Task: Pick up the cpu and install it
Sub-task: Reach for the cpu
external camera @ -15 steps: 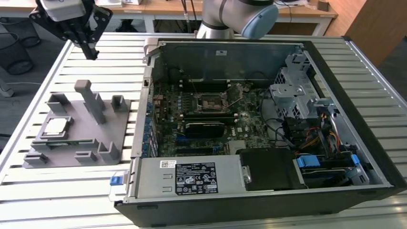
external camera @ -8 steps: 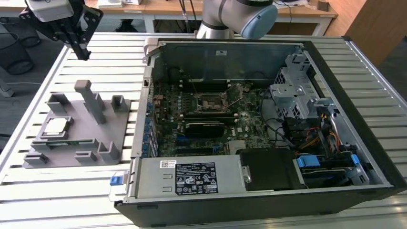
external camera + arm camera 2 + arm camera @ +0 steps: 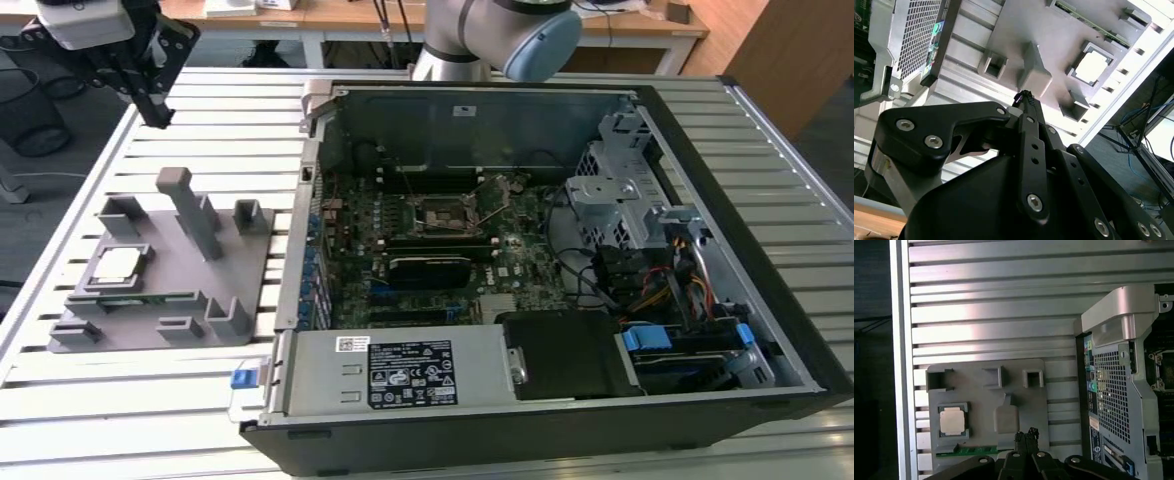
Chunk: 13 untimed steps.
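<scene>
hanging high over the table (image 3: 160, 400), the gripper (image 3: 163, 120) is squeezed together and holds nothing. the cpu (image 3: 118, 265) sits in a square pocket on the grey holder (image 3: 200, 290), so it cannot slide.

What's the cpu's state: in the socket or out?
Out. The cpu lies flat in the grey holder on the table, apart from the tool.
</scene>
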Tool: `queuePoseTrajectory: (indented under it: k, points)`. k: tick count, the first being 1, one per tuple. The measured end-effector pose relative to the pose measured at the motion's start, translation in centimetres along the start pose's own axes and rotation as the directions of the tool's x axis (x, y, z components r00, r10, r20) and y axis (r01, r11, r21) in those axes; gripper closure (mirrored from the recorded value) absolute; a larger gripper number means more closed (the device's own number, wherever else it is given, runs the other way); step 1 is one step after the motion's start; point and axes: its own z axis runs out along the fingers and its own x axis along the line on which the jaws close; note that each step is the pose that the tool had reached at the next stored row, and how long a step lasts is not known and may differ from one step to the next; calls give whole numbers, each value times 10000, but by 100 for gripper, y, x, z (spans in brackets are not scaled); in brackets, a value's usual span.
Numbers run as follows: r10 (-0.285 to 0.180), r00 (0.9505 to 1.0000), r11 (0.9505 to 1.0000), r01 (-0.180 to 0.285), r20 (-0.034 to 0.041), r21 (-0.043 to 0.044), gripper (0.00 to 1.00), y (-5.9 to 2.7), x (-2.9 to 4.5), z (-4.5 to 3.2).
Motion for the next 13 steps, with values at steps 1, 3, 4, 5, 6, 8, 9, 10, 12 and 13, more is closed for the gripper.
queuePoseTrajectory:
  k: [1, 3, 4, 5, 6, 8, 9, 10, 12, 13]
  points:
    - [0, 10000, 10000, 0, -1, 1, 88, -4, 27, 4]
    - [1, 10000, 10000, -1, 0, -1, 88, -17, 85, 13]
    - [1, 10000, 10000, -1, 0, 0, 88, -27, 111, 18]
    - [1, 10000, 10000, -1, 1, -1, 88, -39, 134, 23]
    - [1, 10000, 10000, -1, 0, -1, 88, -54, 155, 27]
    - [0, 10000, 10000, 0, -1, 0, 88, -94, 201, 38]
    - [1, 10000, 10000, -1, 0, -1, 88, -114, 221, 44]
    - [1, 10000, 10000, -1, 1, -1, 88, -136, 243, 51]
    - [2, 10000, 10000, -2, 0, 0, 88, -179, 295, 63]
    - [2, 10000, 10000, -2, 0, -1, 88, -200, 324, 70]
